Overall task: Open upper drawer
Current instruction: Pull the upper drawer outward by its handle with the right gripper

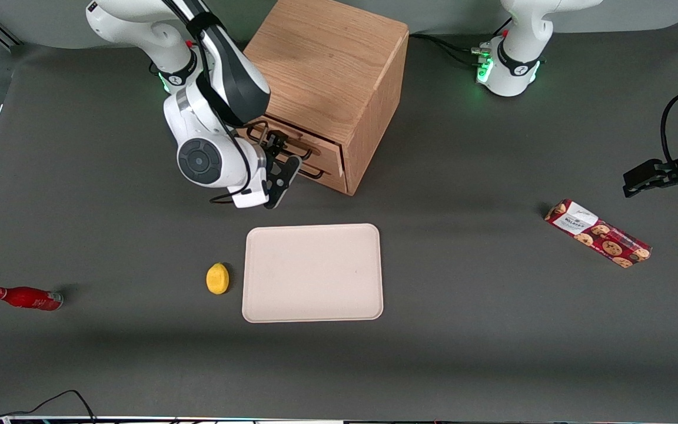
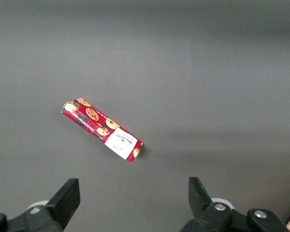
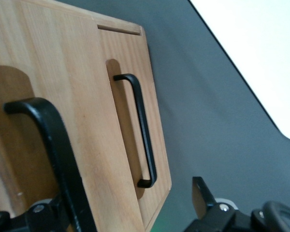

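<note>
- Front view: the wooden cabinet (image 1: 330, 76) stands on the dark table (image 1: 462, 353), turned so its drawer fronts face the working arm's end. The gripper (image 1: 285, 158) is level with the upper drawer (image 1: 303, 147), right at the drawer front and close to its dark handle (image 1: 292, 144), a sensible place to be for hooking the bar.
- Same view, bystanders: a beige tray (image 1: 313, 272) lies nearer the camera than the cabinet, a yellow lemon (image 1: 218, 278) just beside it, a red bottle (image 1: 26, 298) on its side toward the working arm's end, and a cookie packet (image 1: 598, 233) toward the parked arm's end. All lie well apart from the drawer fronts.
- Left wrist view: only the cookie packet (image 2: 102, 130) on the grey table, nothing to do with the task.
- Right wrist view: the upper drawer's handle (image 3: 53, 154) looms very close, its bar passing by one fingertip (image 3: 203, 193); the lower drawer (image 3: 130, 116) with its own handle (image 3: 142, 130) sits alongside. The fingers are spread, holding nothing (the bar appears to lie between them, though I cannot be sure).
- Judgement: the drawer looks barely open, if at all; closing on the bar and pulling outward seems the step in hand.
</note>
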`<state>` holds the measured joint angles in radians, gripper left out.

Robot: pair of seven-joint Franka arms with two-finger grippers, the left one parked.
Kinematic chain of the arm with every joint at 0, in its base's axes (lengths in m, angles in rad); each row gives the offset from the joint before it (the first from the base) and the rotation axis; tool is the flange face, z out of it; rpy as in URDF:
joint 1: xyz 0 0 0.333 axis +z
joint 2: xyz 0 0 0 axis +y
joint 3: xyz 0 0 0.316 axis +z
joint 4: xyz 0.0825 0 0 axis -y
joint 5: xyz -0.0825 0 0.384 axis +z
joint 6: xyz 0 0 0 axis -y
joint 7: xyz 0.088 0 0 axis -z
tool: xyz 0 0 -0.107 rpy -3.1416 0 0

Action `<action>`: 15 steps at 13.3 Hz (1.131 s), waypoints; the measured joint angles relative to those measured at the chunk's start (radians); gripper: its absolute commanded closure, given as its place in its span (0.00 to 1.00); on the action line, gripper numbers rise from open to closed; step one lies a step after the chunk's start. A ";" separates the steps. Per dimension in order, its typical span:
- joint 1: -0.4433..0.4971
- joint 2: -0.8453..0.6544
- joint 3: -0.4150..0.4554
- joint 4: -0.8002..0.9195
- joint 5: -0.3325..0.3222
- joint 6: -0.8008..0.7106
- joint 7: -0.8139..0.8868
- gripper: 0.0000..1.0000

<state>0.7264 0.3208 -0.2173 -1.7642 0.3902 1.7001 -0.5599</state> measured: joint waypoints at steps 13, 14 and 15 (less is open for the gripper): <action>-0.056 0.055 0.000 0.059 0.013 0.010 -0.068 0.00; -0.063 0.057 0.000 0.062 0.013 0.010 -0.073 0.00; -0.071 0.058 -0.001 0.066 0.013 0.010 -0.078 0.00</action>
<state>0.6554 0.3788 -0.2179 -1.6985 0.4028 1.7097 -0.6375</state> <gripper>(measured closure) 0.000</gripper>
